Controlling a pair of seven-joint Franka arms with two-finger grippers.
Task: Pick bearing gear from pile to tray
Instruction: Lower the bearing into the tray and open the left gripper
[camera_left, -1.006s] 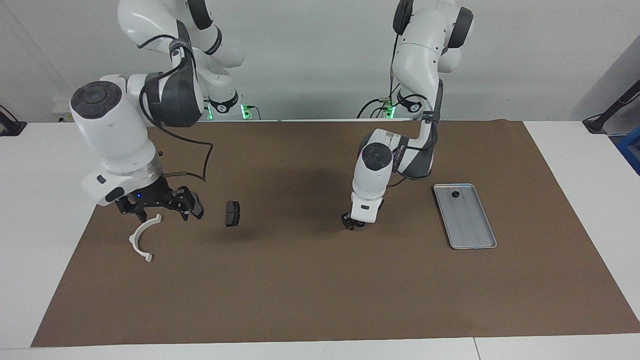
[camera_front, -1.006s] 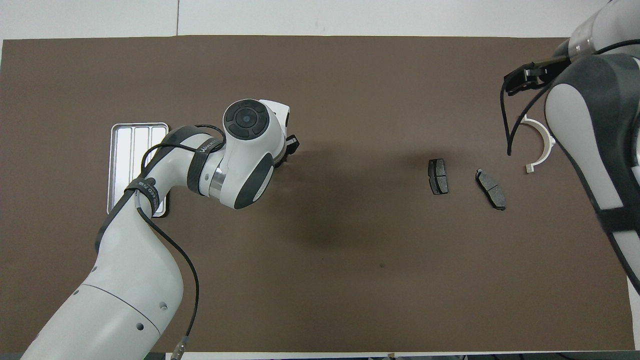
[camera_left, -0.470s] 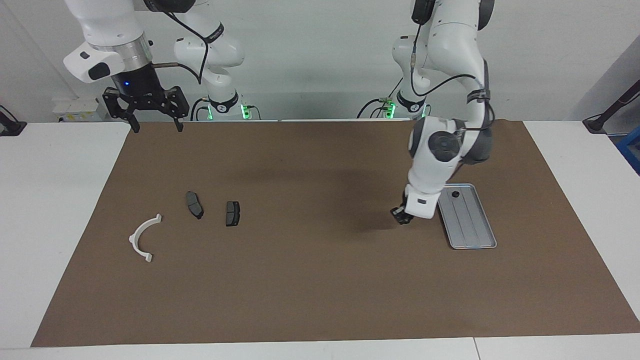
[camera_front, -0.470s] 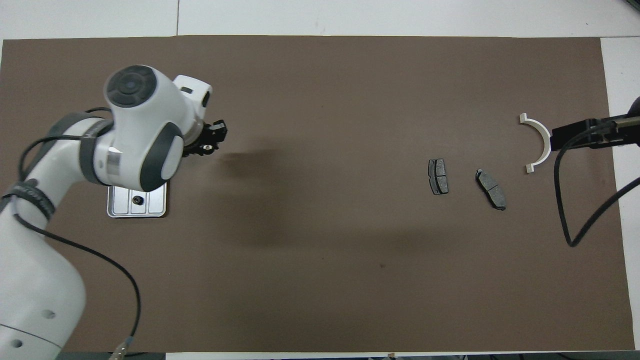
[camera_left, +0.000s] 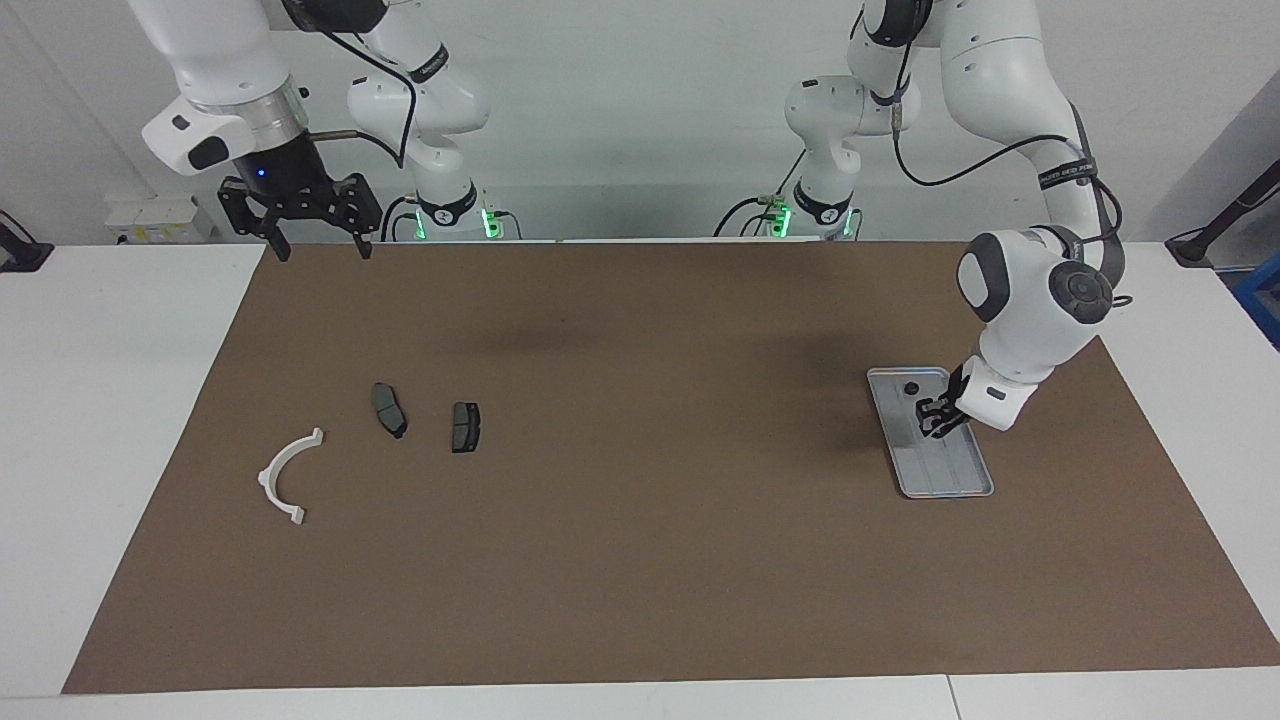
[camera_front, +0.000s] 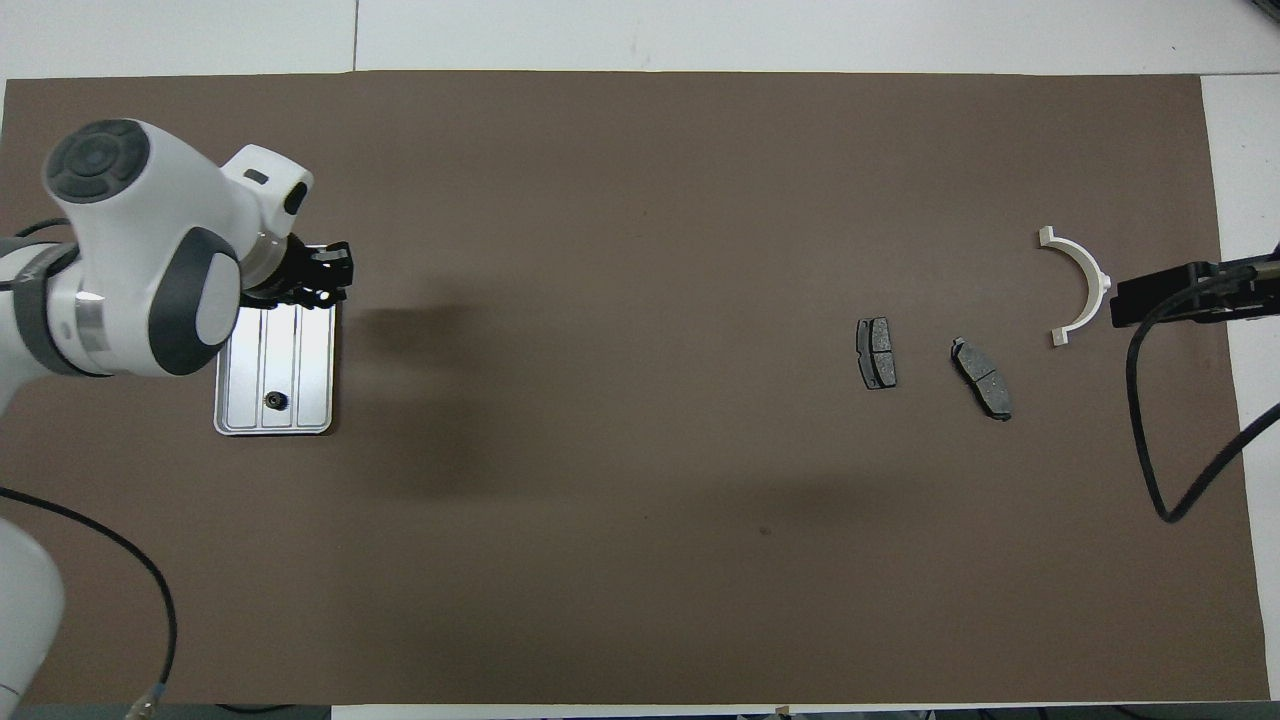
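While one small black round piece (camera_left: 911, 387) lies flat in the flat silver-grey rectangular metal tray (camera_left: 958, 480), at the tray's end nearer to the robots, the left gripper (camera_left: 934, 418) hangs over the middle of that tray with its fingertips drawn nearly together. Something small and dark may sit between them, but whether they pinch a part cannot be told. In the overhead view the left gripper (camera_front: 322, 280) covers the tray's (camera_front: 318, 375) end farther from the robots, and the round piece (camera_front: 272, 401) shows near the tray's nearer end.

The tray rests on the brown mat (camera_left: 640, 560) that covers the surface, toward the left arm's end. Well apart from it, toward the right arm's end, lie two dark grey pad-shaped pieces (camera_left: 466, 427) (camera_left: 389, 409) side by side, and beside them a white curved plastic arc (camera_left: 285, 475), a little farther from the robots.

The right gripper (camera_left: 318, 248) waits, raised high near the mat's edge at the right arm's end, its fingers spread wide and holding nothing.
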